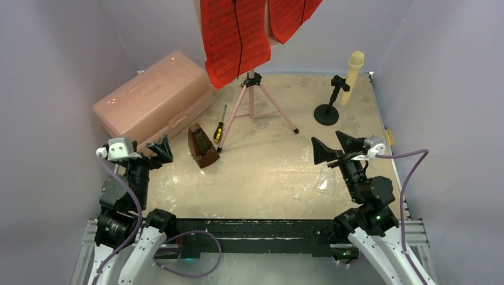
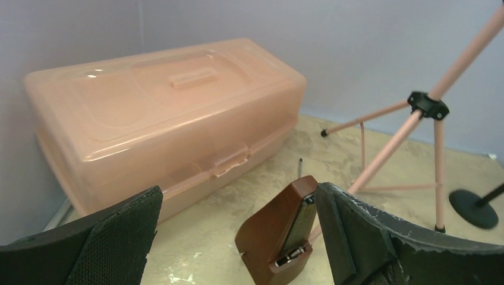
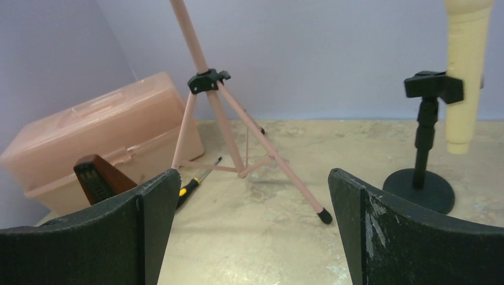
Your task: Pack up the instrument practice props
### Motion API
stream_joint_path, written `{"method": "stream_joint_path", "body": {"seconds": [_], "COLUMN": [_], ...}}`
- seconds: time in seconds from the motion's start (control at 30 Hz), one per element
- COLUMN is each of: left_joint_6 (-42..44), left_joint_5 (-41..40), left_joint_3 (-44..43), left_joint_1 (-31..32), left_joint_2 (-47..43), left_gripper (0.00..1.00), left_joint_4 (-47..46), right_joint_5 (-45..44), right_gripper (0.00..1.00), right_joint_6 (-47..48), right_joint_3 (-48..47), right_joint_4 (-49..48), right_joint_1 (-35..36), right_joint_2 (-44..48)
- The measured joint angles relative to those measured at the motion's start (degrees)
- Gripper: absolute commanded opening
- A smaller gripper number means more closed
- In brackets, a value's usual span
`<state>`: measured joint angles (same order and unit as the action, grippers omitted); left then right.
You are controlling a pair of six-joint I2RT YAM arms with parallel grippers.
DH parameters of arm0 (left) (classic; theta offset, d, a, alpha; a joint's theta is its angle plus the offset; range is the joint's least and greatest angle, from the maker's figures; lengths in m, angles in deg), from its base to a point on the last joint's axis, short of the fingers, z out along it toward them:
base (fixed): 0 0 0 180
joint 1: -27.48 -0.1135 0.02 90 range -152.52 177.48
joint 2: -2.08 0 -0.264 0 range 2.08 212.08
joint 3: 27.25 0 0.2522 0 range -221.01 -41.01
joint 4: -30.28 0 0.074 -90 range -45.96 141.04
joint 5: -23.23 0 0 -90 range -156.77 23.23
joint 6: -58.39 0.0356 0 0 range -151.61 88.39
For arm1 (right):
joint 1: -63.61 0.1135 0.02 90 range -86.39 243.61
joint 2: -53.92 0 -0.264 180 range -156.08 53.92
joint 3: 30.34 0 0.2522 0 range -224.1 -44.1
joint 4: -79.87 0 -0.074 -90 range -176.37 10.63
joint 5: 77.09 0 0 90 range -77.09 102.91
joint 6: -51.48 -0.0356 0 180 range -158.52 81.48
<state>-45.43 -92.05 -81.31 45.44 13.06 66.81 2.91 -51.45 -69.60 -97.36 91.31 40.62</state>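
Evidently nothing is packed yet: the left gripper (image 1: 158, 149) and right gripper (image 1: 333, 148) are both held with fingers apart and empty, and the pink box (image 1: 156, 95) at 10 o'clock is shut.

It is judged that the lid should be raised at its front latch before anything is lifted. The music stand (image 1: 252, 80) at 12 o'clock, with red pages (image 1: 235, 41) hanging at its top, would need stripping and folding. The microphone (image 1: 354, 71) at 2 o'clock is clipped upright in a black desk stand (image 1: 325, 114) and must be drawn out. The metronome (image 1: 202, 147) at 9 o'clock, just ahead of the left fingers, is best pinched low across its flat sides. The screwdriver (image 1: 219, 129), lying between the metronome and a tripod leg, is to be left and could be knocked.
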Motion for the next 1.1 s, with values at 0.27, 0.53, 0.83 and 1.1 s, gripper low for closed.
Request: {"method": "stream_joint_path", "body": {"seconds": [0.27, 0.53, 0.83, 1.1], "left_joint_6": [-0.07, -1.9, -6.56, -11.43], "left_joint_5": [8.83, 15.67, 16.5, 16.55], "left_joint_3": [-4.57, -8.66, -12.0, -10.19], "left_joint_1": [-0.02, -0.02, -0.07, -0.09], "left_joint_2": [12.94, 28.76, 44.22, 48.65], "left_gripper": [0.99, 0.94, 0.95, 0.94], "left_joint_4": [-0.42, -1.25, -0.61, -4.39], "right_joint_5": [4.74, 8.04, 10.21, 11.28], "right_gripper": [0.98, 0.98, 0.98, 0.98], "right_joint_6": [-0.17, -0.92, -2.6, -3.37], "right_joint_3": [5.95, 10.93, 14.93, 15.26], "right_joint_4": [-5.38, -10.08, -13.99, -15.65], "right_joint_1": [0.0, 0.0, 0.0, 0.0], "right_joint_2": [-2.27, -2.82, -2.86, -3.74]}}
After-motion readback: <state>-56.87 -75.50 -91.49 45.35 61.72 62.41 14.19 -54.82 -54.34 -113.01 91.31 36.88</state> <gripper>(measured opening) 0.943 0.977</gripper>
